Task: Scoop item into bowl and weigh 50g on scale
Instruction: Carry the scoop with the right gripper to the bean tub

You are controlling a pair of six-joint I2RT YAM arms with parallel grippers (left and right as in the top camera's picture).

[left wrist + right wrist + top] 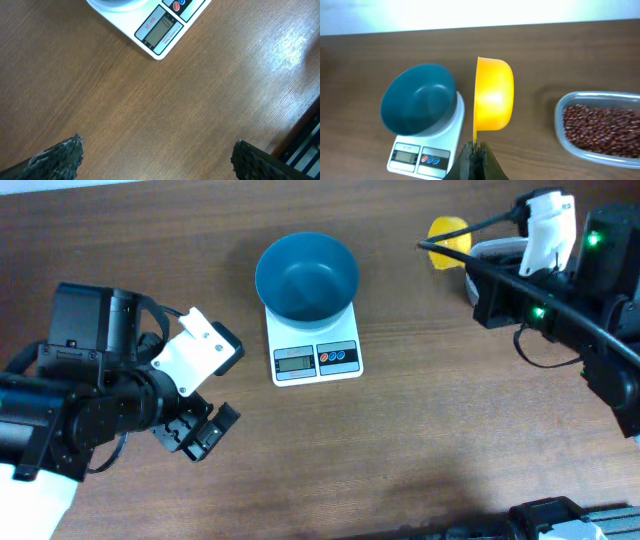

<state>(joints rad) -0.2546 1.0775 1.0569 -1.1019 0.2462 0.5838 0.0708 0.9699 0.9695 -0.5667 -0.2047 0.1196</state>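
The blue bowl (306,276) stands on the white scale (316,358) at the table's middle; I see no beans in it. It also shows in the right wrist view (417,99) on the scale (422,156). My right gripper (476,150) is shut on the thin handle of a yellow scoop (492,95), held on its side between the bowl and the clear tub (560,120) of red-brown beans (602,127). In the overhead view the scoop (450,232) is at the top, right of the middle. My left gripper (200,435) is open and empty above bare table, left of the scale (160,27).
The clear tub (497,250) sits at the far right, mostly hidden under my right arm. The table's front edge and a dark frame (305,145) show at the lower right of the left wrist view.
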